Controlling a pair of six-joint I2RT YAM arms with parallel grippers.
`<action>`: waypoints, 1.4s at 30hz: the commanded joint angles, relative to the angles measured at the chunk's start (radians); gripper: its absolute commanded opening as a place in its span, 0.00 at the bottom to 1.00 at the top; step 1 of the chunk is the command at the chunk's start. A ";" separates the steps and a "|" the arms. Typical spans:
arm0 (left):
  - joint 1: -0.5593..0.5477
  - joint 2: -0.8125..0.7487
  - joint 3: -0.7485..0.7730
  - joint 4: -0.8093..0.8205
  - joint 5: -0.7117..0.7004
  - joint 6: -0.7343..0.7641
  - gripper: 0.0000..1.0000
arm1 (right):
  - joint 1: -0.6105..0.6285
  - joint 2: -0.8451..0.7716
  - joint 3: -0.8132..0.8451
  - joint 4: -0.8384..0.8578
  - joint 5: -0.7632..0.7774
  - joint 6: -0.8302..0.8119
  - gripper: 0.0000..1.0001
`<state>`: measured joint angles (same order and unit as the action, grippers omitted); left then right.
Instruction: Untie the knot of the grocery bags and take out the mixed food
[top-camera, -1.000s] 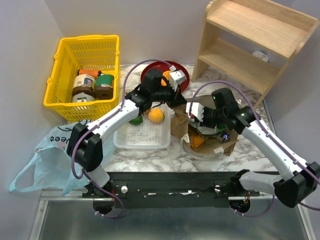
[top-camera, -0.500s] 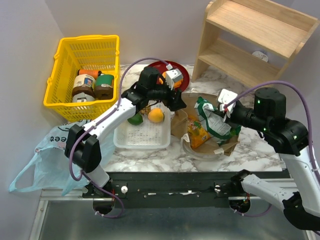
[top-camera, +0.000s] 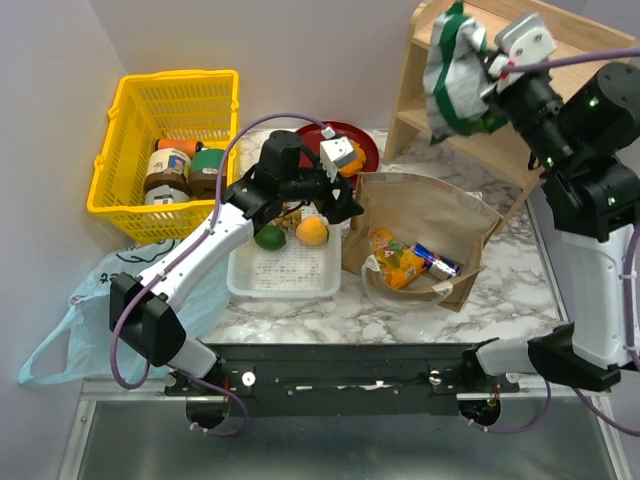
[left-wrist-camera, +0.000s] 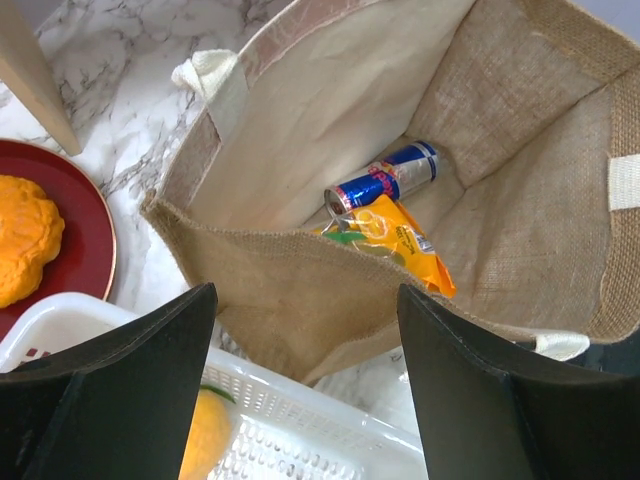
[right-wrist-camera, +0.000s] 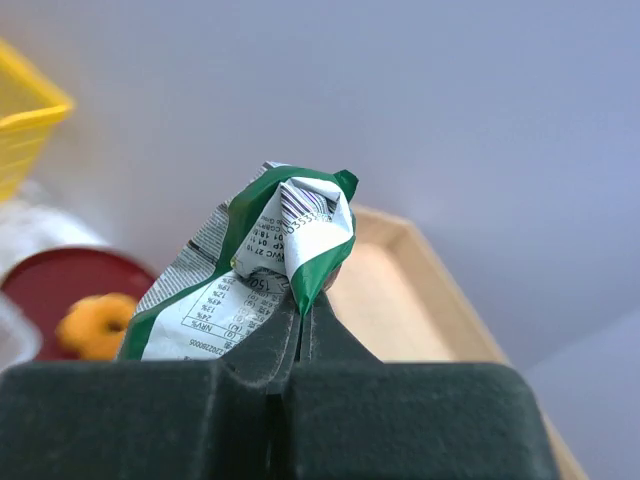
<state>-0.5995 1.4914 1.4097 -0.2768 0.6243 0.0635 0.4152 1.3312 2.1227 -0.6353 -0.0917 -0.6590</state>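
Note:
The brown paper bag (top-camera: 432, 208) lies open on the marble, with a yellow-orange snack packet (top-camera: 393, 265) and a small blue can (top-camera: 433, 262) inside it. The left wrist view looks into the brown bag (left-wrist-camera: 320, 120) at the can (left-wrist-camera: 385, 180) and the packet (left-wrist-camera: 405, 245). My left gripper (top-camera: 338, 205) (left-wrist-camera: 305, 370) hangs open just above the bag's near rim, holding nothing. High up by the shelf, my right gripper (top-camera: 492, 70) (right-wrist-camera: 305, 290) is shut on the green crisp bag (top-camera: 453, 80) (right-wrist-camera: 245, 285). The light-blue plastic bag (top-camera: 95, 315) lies slack at the left.
A white tray (top-camera: 285, 290) holds a lime (top-camera: 269, 238) and an orange (top-camera: 312, 231). A doughnut (left-wrist-camera: 25, 235) sits on a red plate (left-wrist-camera: 88, 250). A yellow basket (top-camera: 130, 110) with jars stands at the back left. A wooden shelf (top-camera: 520, 110) stands at the back right.
My right arm has lifted the green crisp bag out of the brown bag up to shelf height. My left gripper has opened, let go of the bag's rim and drawn slightly left.

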 joint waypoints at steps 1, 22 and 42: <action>-0.002 -0.042 -0.032 -0.010 -0.037 0.018 0.81 | -0.087 0.115 0.126 0.368 0.188 -0.076 0.00; -0.175 -0.117 0.001 0.462 -0.587 0.160 0.99 | -0.271 0.079 0.092 0.413 0.099 0.603 0.00; -0.368 0.199 0.223 0.693 -0.729 0.509 0.99 | -0.223 0.210 0.200 0.563 0.345 0.434 0.00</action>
<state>-0.9779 1.7321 1.6672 0.4564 -0.0620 0.5564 0.1902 1.4555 2.1357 -0.3019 0.0967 0.0231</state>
